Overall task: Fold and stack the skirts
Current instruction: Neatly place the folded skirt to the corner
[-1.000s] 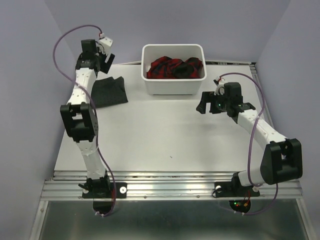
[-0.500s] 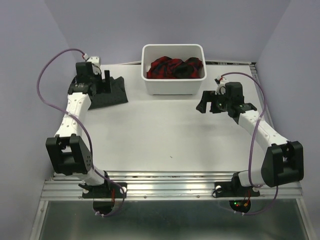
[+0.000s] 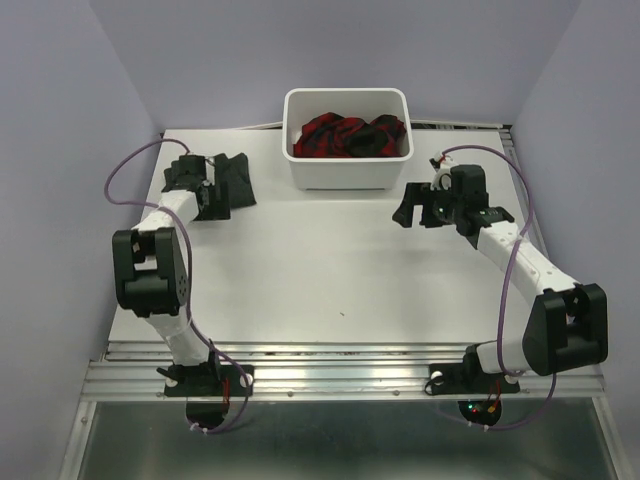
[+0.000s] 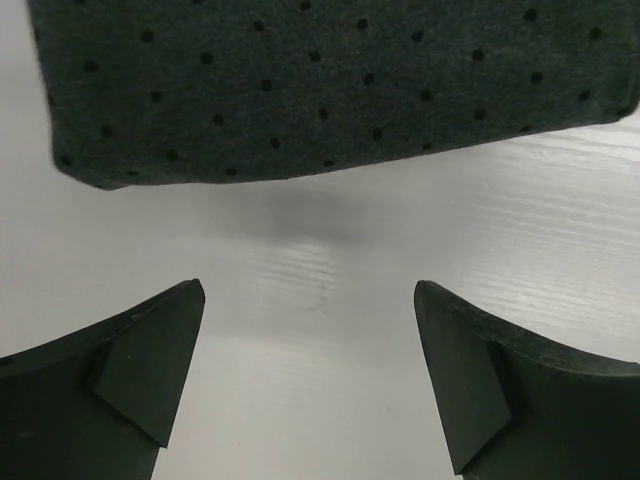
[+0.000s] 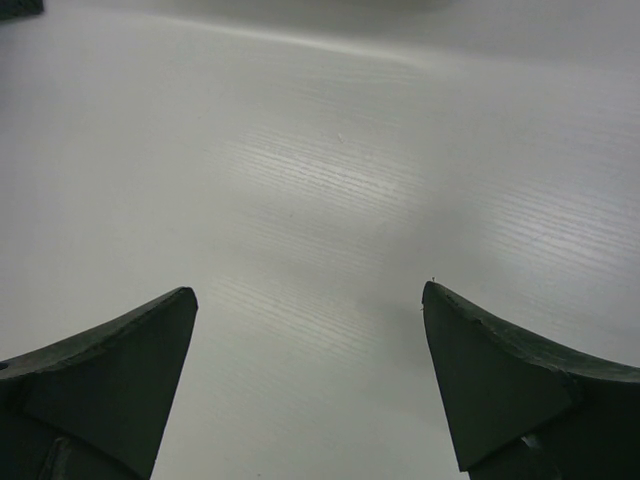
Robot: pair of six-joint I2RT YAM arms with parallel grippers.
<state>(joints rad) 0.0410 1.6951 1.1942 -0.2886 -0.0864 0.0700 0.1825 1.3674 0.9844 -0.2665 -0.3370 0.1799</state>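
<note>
White tub [image 3: 346, 176], plaid skirt [image 3: 340, 137] inside; grey skirt [image 4: 330, 80] beside left pincer [image 4: 308, 290]

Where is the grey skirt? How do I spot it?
Find the white tub at the back of the table. Left of it lies the grey skirt, flat. It is dark with tiny dots, unlike the red plaid skirt inside the tub.

top external: high, from behind, looks down on whole table [image 3: 330, 270] | left wrist: close, charcoal skirt [image 4: 330, 80] just ahead of left gripper [image 4: 308, 290], shared with top | right wrist: close, table ahead of right gripper [image 5: 309, 290]
</note>
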